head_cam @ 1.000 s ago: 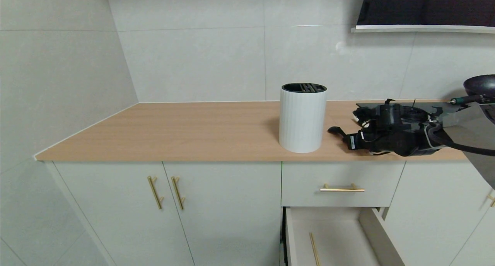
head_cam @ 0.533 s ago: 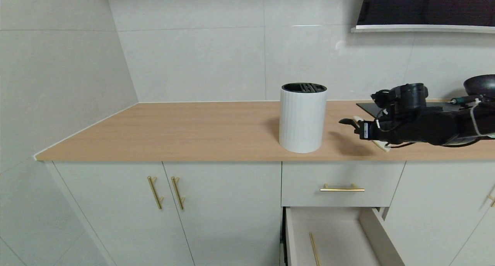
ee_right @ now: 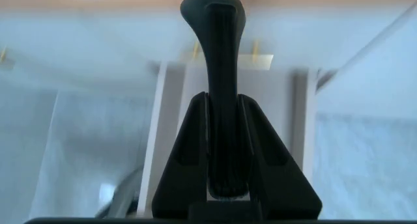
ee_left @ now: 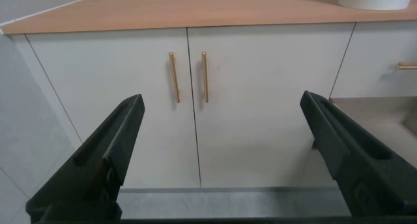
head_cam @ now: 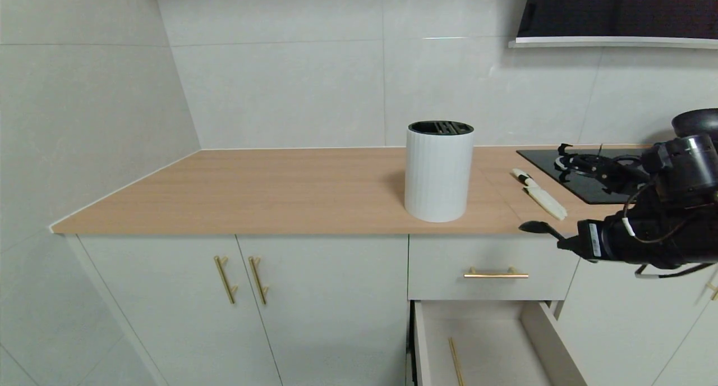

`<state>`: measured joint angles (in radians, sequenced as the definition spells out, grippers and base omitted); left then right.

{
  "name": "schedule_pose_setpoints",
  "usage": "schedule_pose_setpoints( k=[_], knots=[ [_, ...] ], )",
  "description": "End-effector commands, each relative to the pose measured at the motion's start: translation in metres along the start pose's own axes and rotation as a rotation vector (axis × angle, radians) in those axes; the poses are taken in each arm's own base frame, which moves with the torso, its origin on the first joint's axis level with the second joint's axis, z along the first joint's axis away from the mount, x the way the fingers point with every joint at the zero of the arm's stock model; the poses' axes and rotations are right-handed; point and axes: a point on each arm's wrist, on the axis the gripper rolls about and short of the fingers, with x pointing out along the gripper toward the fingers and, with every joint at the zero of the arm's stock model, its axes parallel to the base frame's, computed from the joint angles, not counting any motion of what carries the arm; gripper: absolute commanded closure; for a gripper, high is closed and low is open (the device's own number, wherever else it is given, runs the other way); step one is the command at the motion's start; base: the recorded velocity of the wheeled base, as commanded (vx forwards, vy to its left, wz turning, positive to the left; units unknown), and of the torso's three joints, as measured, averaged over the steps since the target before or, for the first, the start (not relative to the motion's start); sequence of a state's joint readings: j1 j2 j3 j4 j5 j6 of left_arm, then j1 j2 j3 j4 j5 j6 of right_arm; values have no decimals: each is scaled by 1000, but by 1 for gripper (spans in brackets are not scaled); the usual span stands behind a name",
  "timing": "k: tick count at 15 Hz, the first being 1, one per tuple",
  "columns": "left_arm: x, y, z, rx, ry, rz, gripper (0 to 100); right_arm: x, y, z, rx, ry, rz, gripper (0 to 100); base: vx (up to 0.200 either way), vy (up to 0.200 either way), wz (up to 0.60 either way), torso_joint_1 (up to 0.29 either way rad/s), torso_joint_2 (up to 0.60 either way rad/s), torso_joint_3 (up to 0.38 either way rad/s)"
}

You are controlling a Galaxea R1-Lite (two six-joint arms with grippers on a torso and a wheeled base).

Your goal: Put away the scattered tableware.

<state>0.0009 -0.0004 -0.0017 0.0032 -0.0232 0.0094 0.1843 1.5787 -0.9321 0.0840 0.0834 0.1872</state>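
Progress is looking partial. In the head view, the right gripper (head_cam: 566,243) is hanging just off the counter's (head_cam: 280,189) front edge, over the open drawer (head_cam: 482,341), clamping a slim black utensil (head_cam: 533,226). A white knife (head_cam: 539,195) is lying near the counter's right end, not yet stowed. In the left wrist view, the left gripper (ee_left: 221,103) is gaping wide and holding nothing. In the right wrist view, the jaws are pinching the utensil's shaft.

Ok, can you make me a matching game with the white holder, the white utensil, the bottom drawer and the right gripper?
1 white holder
2 white utensil
3 bottom drawer
4 right gripper

a pulled open
b shut on a black handle
c standing upright on the counter
d lying flat near the stove

Pairs: 1-c, 2-d, 3-a, 4-b
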Motion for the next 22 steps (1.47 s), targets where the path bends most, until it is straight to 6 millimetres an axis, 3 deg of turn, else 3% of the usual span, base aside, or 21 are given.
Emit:
schedule_pose_setpoints(
  k=[1, 7, 22],
  knots=[
    [0, 0, 0, 0, 0, 1, 0, -25, 7, -20, -26, -9, 34, 100, 0, 0, 0, 0, 0, 0],
    [0, 0, 0, 0, 0, 1, 0, 16, 3, -35, -24, 140, -4, 100, 0, 0, 0, 0, 0, 0],
    [0, 0, 0, 0, 0, 1, 0, 40, 1, -44, -26, 220, -31, 100, 0, 0, 0, -147, 387, 239]
  ],
)
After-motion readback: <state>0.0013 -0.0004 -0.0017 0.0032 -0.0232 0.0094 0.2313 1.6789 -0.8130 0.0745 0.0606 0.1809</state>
